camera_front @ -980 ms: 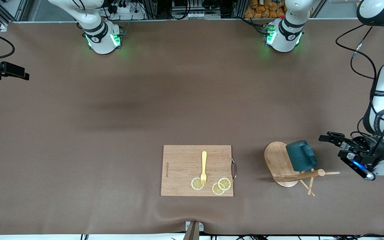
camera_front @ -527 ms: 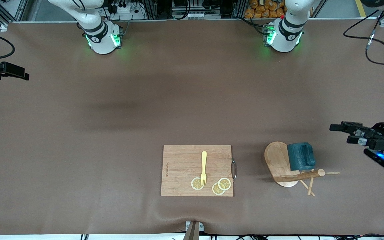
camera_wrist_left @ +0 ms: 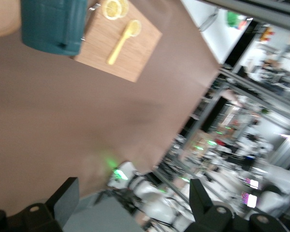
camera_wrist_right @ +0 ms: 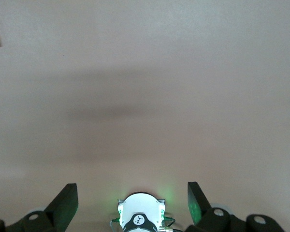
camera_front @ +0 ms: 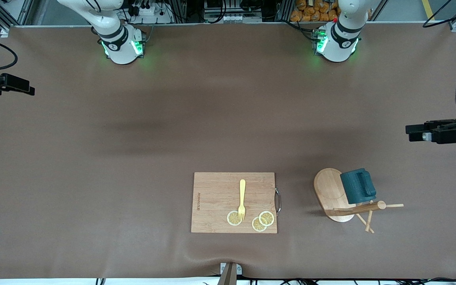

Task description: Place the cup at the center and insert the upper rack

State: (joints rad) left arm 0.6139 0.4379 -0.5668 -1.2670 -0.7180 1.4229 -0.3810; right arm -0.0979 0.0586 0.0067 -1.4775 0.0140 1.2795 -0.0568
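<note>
The dark teal cup [camera_front: 358, 186] hangs on the light wooden rack [camera_front: 328, 190], against its post [camera_front: 360, 208] and over the oval base, toward the left arm's end of the table. The left wrist view shows the cup [camera_wrist_left: 53, 24] too. My left gripper [camera_front: 409, 131] hovers open and empty over the table's edge at that end, apart from the cup. Its fingers stand wide in its wrist view [camera_wrist_left: 133, 191]. My right gripper [camera_front: 24, 87] waits open over the right arm's end, with bare table and an arm's white base between its fingers [camera_wrist_right: 131, 193].
A wooden cutting board [camera_front: 216, 198] lies near the front edge, mid-table, beside the rack. It carries a yellow fork [camera_front: 242, 198] and lemon slices [camera_front: 234, 218]. The two arm bases [camera_front: 119, 45] [camera_front: 337, 41] stand along the table's edge farthest from the front camera.
My left gripper has drawn away from beside the cup, rising toward the table's edge at the left arm's end. The cup stays on the rack. The right arm has not moved.
</note>
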